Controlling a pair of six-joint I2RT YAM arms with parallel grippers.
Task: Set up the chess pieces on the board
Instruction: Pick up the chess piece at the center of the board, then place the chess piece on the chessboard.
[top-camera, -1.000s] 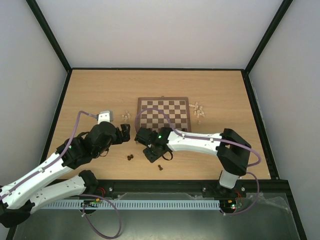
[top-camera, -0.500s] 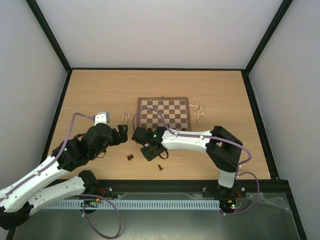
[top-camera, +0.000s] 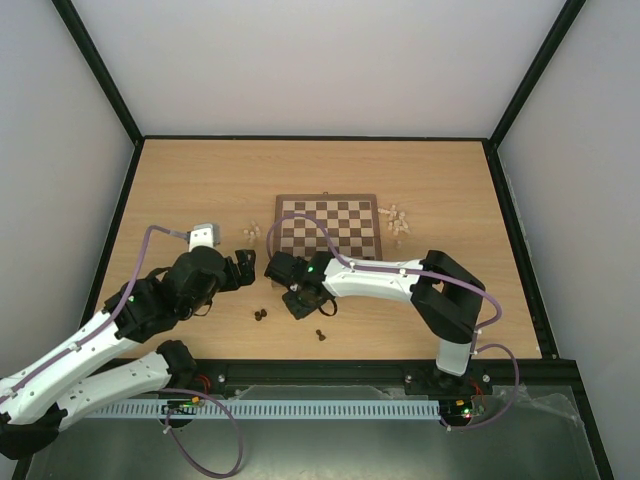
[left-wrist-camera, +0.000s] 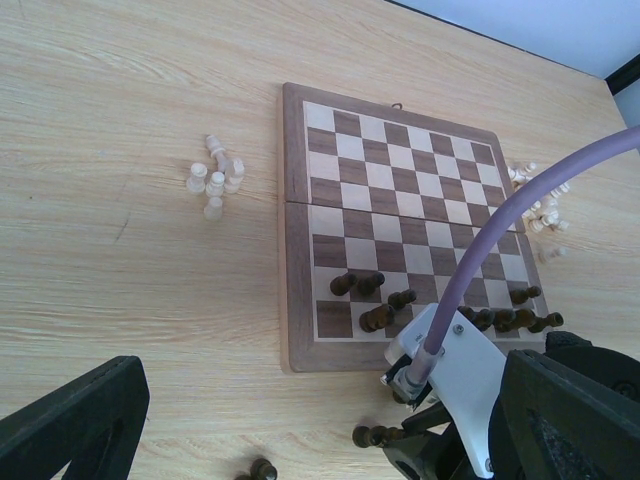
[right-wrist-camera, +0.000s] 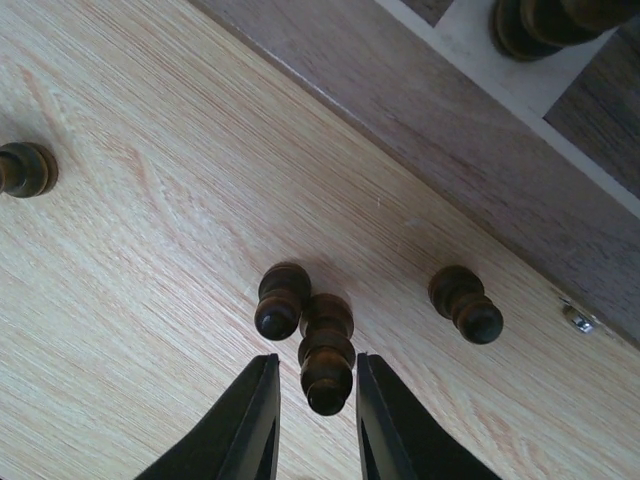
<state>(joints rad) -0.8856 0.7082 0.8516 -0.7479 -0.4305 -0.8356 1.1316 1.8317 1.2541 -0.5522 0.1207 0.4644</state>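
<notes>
Dark-brown pawn (right-wrist-camera: 327, 362) stands just off the board (right-wrist-camera: 470, 170) frame, touching a second pawn (right-wrist-camera: 281, 300). Right gripper (right-wrist-camera: 314, 385) has narrowed around it over the last second, sliver of gap left: grasp imminent. Left gripper (top-camera: 245, 268) spread wide, idle.

Light wood-grain worktop (top-camera: 200, 180), fine straight grain, matte. Thin black edging (top-camera: 310, 138) along far side. Plain pale grey-white panels all round: back wall (top-camera: 320, 60), left wall (top-camera: 50, 200), right wall (top-camera: 585, 200). Black frame posts (top-camera: 95, 65) slanting up from far corners. Near side: black rail (top-camera: 330, 375), slotted white strip (top-camera: 330, 409), dull grey sheet (top-camera: 330, 450) below. Light even, diffuse. Shadows soft, short.
</notes>
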